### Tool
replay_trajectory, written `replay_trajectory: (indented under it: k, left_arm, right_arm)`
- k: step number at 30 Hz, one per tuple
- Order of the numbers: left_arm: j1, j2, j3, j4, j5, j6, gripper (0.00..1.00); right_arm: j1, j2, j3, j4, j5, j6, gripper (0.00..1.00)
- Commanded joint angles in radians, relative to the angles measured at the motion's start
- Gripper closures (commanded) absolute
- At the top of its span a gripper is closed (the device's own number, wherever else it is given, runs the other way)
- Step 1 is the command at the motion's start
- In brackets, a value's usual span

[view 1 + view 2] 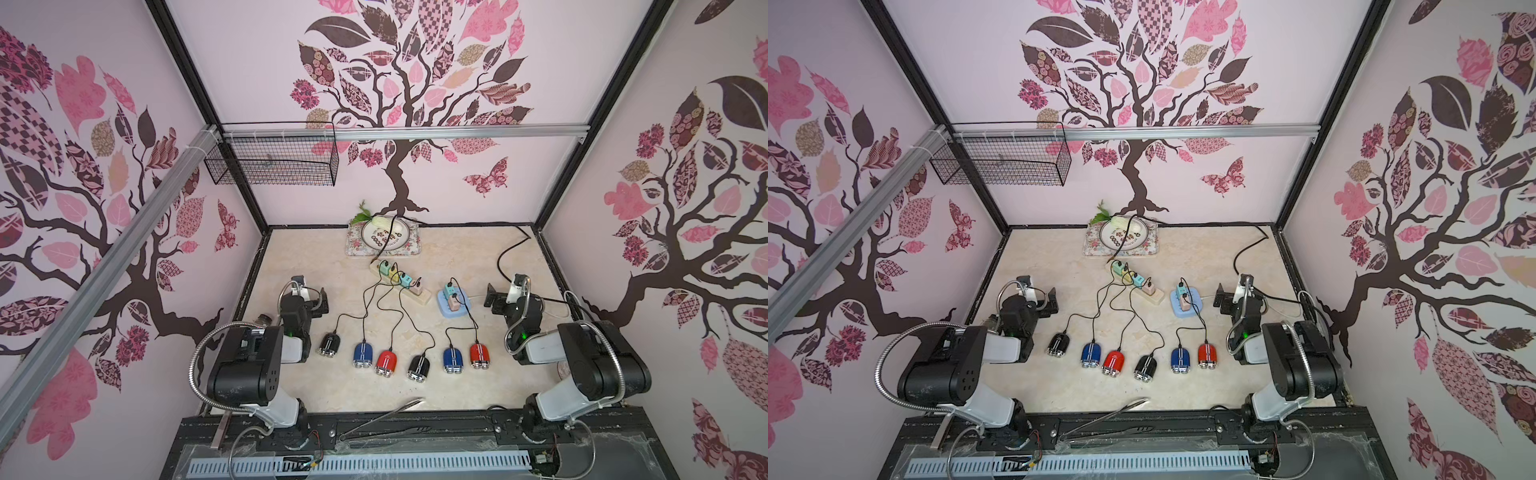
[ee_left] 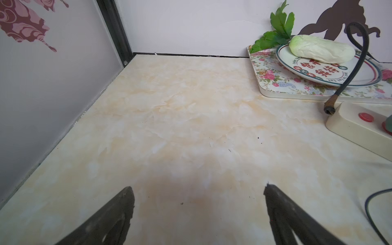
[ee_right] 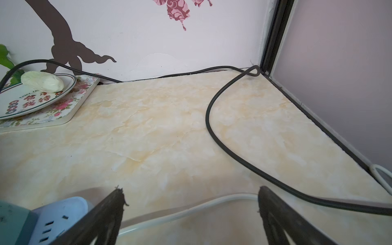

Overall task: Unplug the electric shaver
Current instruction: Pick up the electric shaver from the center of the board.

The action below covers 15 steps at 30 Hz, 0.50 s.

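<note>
Nothing is unplugged yet. My left claw (image 2: 198, 187) and right claw (image 3: 190, 188) gape wide, holding nothing. Six shavers (image 1: 386, 362) lie between them, back toward my base. Their small plugs look seated in the cream strip (image 1: 401, 282) and blue block (image 1: 453, 303). Marbled tabletop (image 1: 340, 390), tree-papered walls (image 1: 291, 208) close round.

The tabletop (image 2: 180, 127) wears a marble-print film, matt and faintly creased. The shavers (image 1: 364, 354) have glossy plastic shells and bright chrome-looking heads. The cream power strip (image 2: 356, 129) and the blue socket block (image 3: 61, 212) are smooth plastic with a dull sheen. The flowered tray (image 2: 273, 87) and the plate (image 2: 367, 76) on it shine. The far-left basket (image 1: 270, 166) is black wire mesh; the rail (image 1: 415, 133) across the far wall, brushed pale metal; the tongs (image 1: 411, 404) at the near edge, bare metal.
</note>
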Motion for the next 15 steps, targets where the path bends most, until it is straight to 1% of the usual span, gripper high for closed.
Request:
replay_trajectory:
  k: [1,15]
  left_arm:
    - [0.006,0.005,0.028,0.038,0.008,-0.001,0.02]
    - [0.009,0.005,0.032,0.034,0.015,-0.009,0.02]
  right_arm:
    - [0.009,0.008,0.006,0.040,0.016,-0.013,0.00]
    - [0.008,0.008,0.006,0.039,0.012,-0.008,0.00]
